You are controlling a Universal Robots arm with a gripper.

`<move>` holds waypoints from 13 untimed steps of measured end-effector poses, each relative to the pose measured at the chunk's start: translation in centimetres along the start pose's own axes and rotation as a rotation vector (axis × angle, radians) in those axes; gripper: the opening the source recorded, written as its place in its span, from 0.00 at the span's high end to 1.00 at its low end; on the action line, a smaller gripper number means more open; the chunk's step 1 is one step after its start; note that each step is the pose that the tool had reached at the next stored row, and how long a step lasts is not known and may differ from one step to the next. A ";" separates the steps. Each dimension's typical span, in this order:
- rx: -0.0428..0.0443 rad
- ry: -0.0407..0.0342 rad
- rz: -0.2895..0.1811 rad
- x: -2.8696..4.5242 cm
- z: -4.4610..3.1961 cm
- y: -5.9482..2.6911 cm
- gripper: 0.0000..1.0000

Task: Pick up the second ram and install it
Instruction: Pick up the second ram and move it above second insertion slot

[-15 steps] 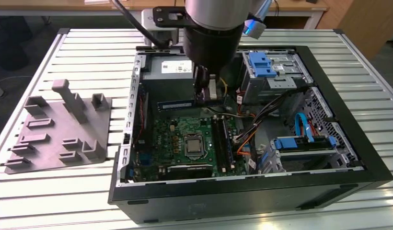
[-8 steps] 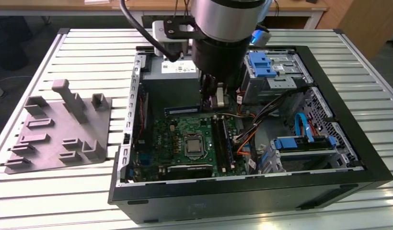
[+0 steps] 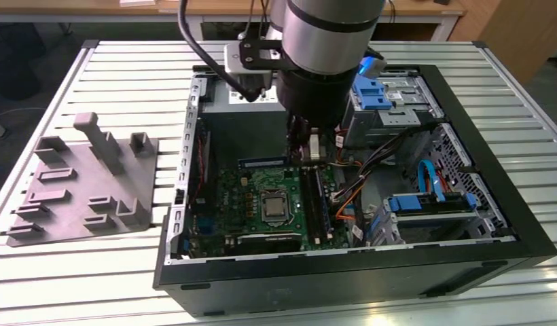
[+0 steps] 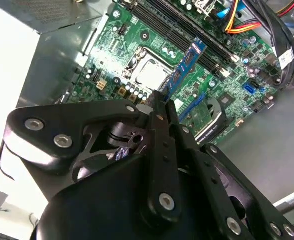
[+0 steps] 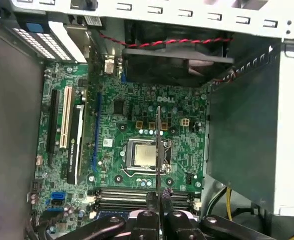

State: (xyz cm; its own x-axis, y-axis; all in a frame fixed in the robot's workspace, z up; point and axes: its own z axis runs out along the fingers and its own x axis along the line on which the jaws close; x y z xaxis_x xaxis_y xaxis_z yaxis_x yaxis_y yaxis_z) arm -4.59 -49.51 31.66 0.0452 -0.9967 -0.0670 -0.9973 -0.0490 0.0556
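The silver-and-black cylindrical robot arm stands vertical, its wrist pointing straight down. Its black metal gripper faces downward, and the jaws are clamped on the thin, dark second ram, which is held on edge.

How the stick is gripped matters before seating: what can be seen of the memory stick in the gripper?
The second ram is a thin, long, narrow strip of blue-green circuit board with small parts on its face. The gripper is shut around its middle; the rest juts out sideways above the motherboard. In the first wrist view it shows edge-on as a thin line crossing the processor socket. Its far end does not touch the board.
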 end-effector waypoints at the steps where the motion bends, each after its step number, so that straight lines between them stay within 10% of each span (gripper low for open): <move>1: 0.0003 -0.0002 0.004 0.01 0.17 -0.04 0.86; 13: 0.0028 -0.0022 0.042 0.14 1.79 -0.43 0.86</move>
State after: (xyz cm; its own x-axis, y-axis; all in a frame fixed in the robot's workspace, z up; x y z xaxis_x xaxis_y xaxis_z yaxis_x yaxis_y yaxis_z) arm -4.26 -49.52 29.85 0.0034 -0.9978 -0.0668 -0.9984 -0.0072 0.0556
